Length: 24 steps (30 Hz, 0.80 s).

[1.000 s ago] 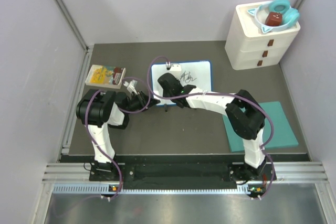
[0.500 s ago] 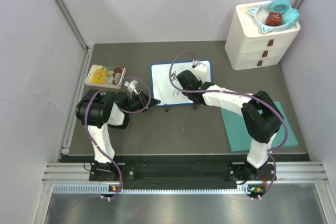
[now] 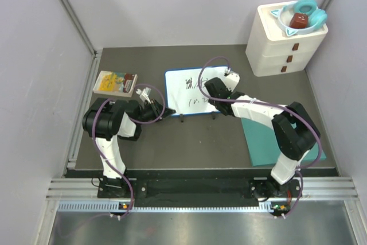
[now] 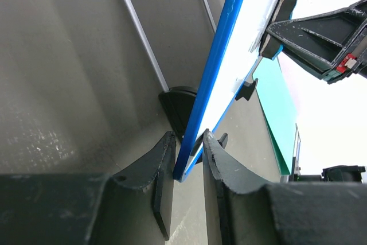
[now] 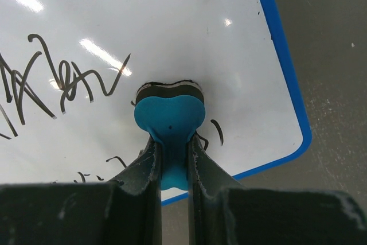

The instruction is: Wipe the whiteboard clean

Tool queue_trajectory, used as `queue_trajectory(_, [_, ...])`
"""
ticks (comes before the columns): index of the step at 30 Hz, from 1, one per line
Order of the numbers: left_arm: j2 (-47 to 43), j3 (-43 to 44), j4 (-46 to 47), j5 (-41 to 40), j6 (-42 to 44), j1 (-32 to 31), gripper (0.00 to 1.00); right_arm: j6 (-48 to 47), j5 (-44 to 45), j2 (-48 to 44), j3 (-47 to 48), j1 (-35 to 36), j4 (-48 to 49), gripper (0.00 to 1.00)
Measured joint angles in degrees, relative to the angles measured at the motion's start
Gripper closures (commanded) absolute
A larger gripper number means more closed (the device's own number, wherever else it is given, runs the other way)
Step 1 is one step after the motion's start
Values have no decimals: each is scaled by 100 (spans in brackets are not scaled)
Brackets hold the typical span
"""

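Observation:
The whiteboard [image 3: 180, 93], white with a blue rim, stands tilted on a wire stand at the table's middle. Black scribbles [image 3: 192, 82] remain on its middle and show in the right wrist view [image 5: 57, 78]. My left gripper [image 3: 162, 111] is shut on the board's lower left rim [image 4: 221, 55], one finger on each face [image 4: 188, 144]. My right gripper [image 3: 221, 84] is shut on a blue eraser [image 5: 169, 113] with a black felt pad. It presses the eraser on the board's right part [image 5: 172, 27], near the lower right corner. The eraser also shows in the left wrist view [image 4: 275, 18].
A teal mat [image 3: 298, 136] lies to the right, under the right arm. A white drawer unit [image 3: 284, 44] at the back right carries teal cat-ear headphones. A colourful box [image 3: 114, 82] lies at the back left. The stand's wire leg [image 4: 143, 32] rests on the table.
My right gripper has swept the eraser rightward across the board, from its left-middle to its right side. The left gripper has kept its hold on the rim and has not moved.

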Motion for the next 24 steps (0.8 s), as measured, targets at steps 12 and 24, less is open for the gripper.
queue_trajectory(12, [-2, 0, -20, 9, 22, 0, 94, -81, 476, 286, 195, 590, 94, 100])
queue_trajectory(24, [-2, 2, -37, -17, 131, -11, 94, -28, 402, 1062, 852, 1622, -90, 100])
